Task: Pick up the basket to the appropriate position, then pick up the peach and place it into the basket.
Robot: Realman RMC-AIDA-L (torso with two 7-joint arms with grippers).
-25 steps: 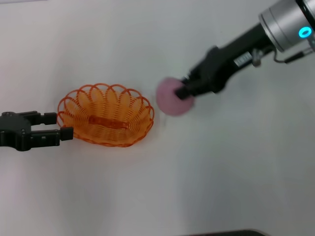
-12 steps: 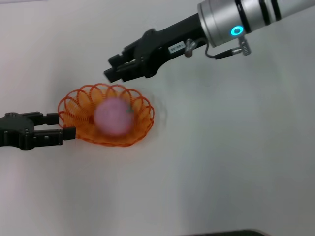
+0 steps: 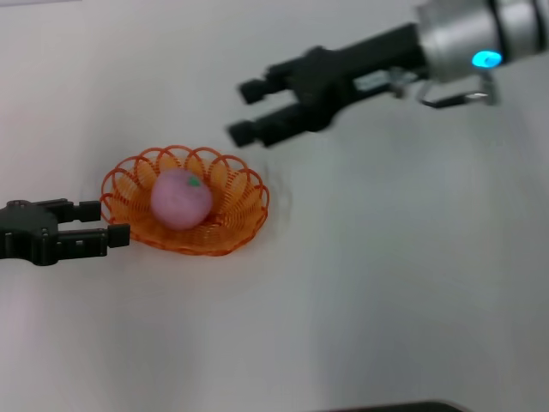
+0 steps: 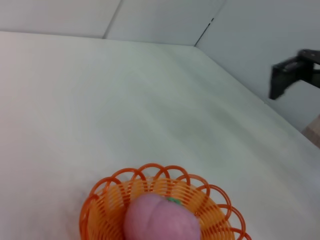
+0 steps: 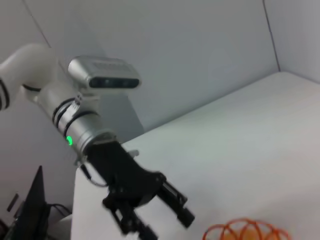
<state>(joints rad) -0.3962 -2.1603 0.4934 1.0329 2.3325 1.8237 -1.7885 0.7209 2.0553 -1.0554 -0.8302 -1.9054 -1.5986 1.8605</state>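
The orange wire basket (image 3: 233, 216) stands on the white table, left of centre. The pink peach (image 3: 181, 198) lies inside it, its green mark facing up. My left gripper (image 3: 111, 221) is open, low at the basket's left rim, its fingertips close to the wire. My right gripper (image 3: 243, 112) is open and empty, up behind the basket to its right. The left wrist view shows the basket (image 4: 100, 202) with the peach (image 4: 160, 221) in it, and the right gripper (image 4: 292, 75) far off. The right wrist view shows the left gripper (image 5: 169, 226) beside the basket's rim (image 5: 245, 229).
The white table (image 3: 386, 283) stretches bare to the right and front of the basket. Grey walls (image 4: 160, 20) close off the far side.
The right gripper carried the peach over the basket and let it go. The peach now lies in the basket. The right gripper has drawn back to the right, open. The left gripper has not moved.
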